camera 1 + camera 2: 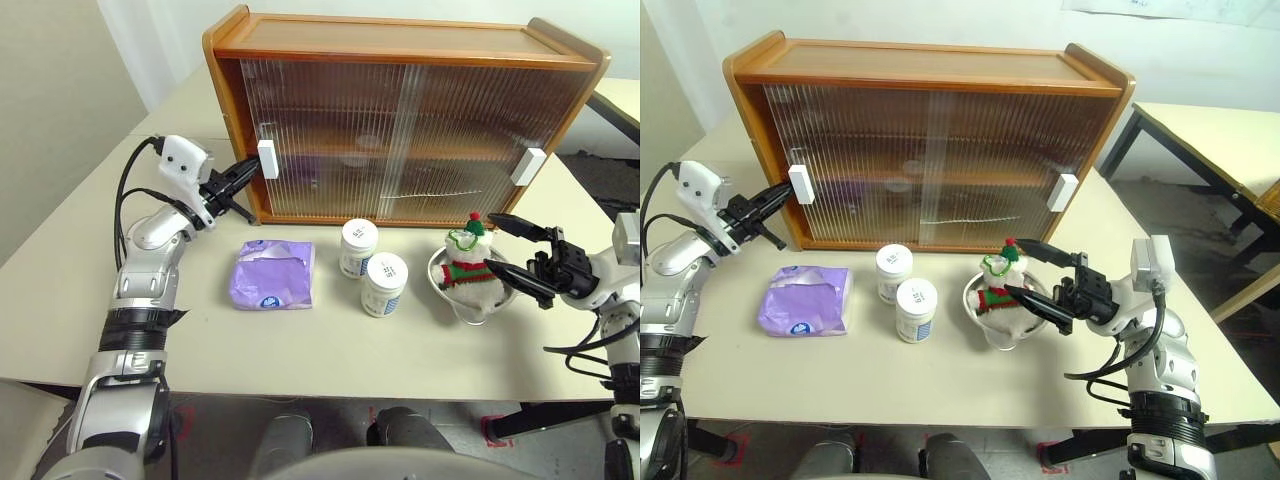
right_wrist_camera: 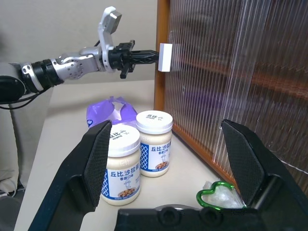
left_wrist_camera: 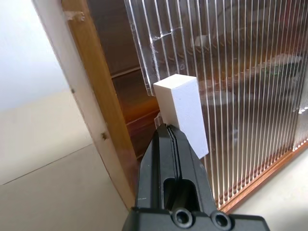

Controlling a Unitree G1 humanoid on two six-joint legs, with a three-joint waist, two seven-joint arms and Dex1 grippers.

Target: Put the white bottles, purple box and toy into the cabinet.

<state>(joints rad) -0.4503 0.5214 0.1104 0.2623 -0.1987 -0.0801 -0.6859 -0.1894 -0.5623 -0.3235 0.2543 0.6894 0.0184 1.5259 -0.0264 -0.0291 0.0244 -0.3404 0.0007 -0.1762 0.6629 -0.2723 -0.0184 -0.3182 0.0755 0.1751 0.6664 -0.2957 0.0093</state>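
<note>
The large orange-brown wooden cabinet (image 1: pixel 400 60) stands at the back of the table with both ribbed translucent sliding doors shut, and some things are already inside it; such a door is stiff and probably slides only by a sideways push on its white block handle (image 1: pixel 268 159). The left gripper (image 1: pixel 243 174), its fingers pressed together and holding nothing, has its tips against this handle. The soft lavender-purple crinkly packet (image 1: pixel 272 274) lies flat in front of the cabinet; it looks light and yielding, best pinched at an edge. Just beside it stand the two squat white plastic jars (image 1: pixel 372 267), touching or nearly so, rigid and smooth, best taken around the body. The small white plush toy with the red-and-green scarf (image 1: pixel 470 262) sits in a shallow metal bowl (image 1: pixel 440 272), soft and squeezable, between the wide-open fingers of the right gripper (image 1: pixel 520 254).
</note>
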